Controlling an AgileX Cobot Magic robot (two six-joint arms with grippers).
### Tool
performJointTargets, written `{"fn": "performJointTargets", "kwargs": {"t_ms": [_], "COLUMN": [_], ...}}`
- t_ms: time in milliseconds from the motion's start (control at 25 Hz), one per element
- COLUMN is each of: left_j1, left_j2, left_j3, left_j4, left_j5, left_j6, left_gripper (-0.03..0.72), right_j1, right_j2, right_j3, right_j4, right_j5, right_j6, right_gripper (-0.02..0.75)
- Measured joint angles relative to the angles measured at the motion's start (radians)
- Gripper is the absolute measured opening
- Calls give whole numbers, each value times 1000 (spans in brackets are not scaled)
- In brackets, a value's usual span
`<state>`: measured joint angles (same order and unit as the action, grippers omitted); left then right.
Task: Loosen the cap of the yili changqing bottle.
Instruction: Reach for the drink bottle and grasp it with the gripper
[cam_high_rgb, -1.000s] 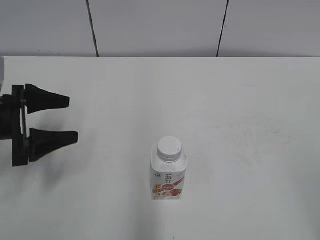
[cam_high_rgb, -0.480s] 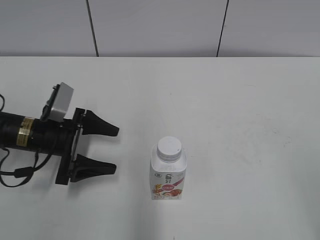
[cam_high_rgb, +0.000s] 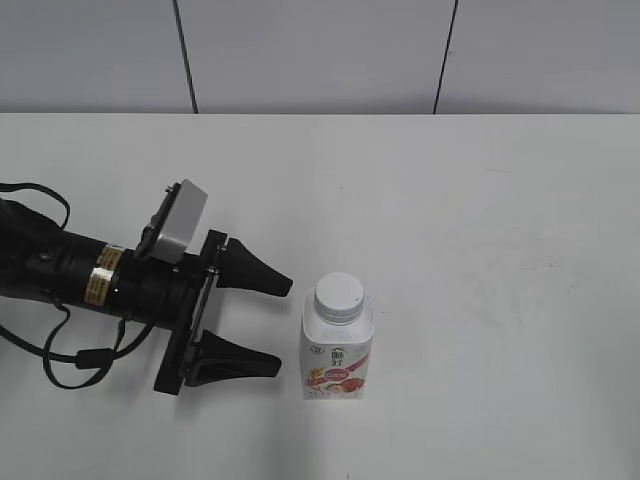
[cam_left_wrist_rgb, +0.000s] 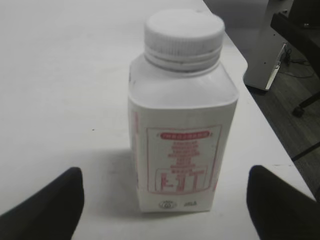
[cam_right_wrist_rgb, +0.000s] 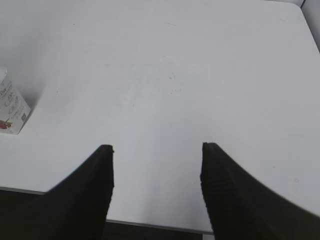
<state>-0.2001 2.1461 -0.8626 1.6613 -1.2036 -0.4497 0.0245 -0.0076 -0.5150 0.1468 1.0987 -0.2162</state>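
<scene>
The yili changqing bottle stands upright on the white table, small and white with a strawberry label. Its ribbed white cap sits on the neck. My left gripper is open, lying level just left of the bottle, with the fingertips short of its sides. In the left wrist view the bottle and cap fill the middle between the open fingers. My right gripper is open and empty over the table's front edge; it is out of the exterior view. The bottle's edge shows at the far left there.
The white table runs back to a grey panelled wall. Its right edge shows in the left wrist view, with a dark floor and furniture legs beyond.
My left arm has moved right across the table, from the left edge to just beside the bottle, with its jaws open throughout. The bottle has not moved.
</scene>
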Motion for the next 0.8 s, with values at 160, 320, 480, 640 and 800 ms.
{"fn": "performJointTargets", "kwargs": {"t_ms": [160, 320, 480, 640, 800], "left_j1": [-48, -86, -111, -135, -147], "left_j2": [0, 1, 4, 10, 25], "left_j3": [0, 0, 0, 0, 0], "left_j4": [-49, -107, -148, -186, -226], "left_j5": [0, 0, 0, 0, -3], "left_j6": [-2, -2, -2, -2, -2], "left_gripper": [596, 596, 596, 596, 595], "right_j1": [0, 0, 0, 0, 0], "right_j2": [0, 0, 0, 0, 0], "right_j3": [0, 0, 0, 0, 0], "right_j4": [0, 0, 0, 0, 0], "right_j5": [0, 0, 0, 0, 0], "right_j6": [0, 0, 0, 0, 0], "right_gripper": [448, 448, 448, 448, 448]}}
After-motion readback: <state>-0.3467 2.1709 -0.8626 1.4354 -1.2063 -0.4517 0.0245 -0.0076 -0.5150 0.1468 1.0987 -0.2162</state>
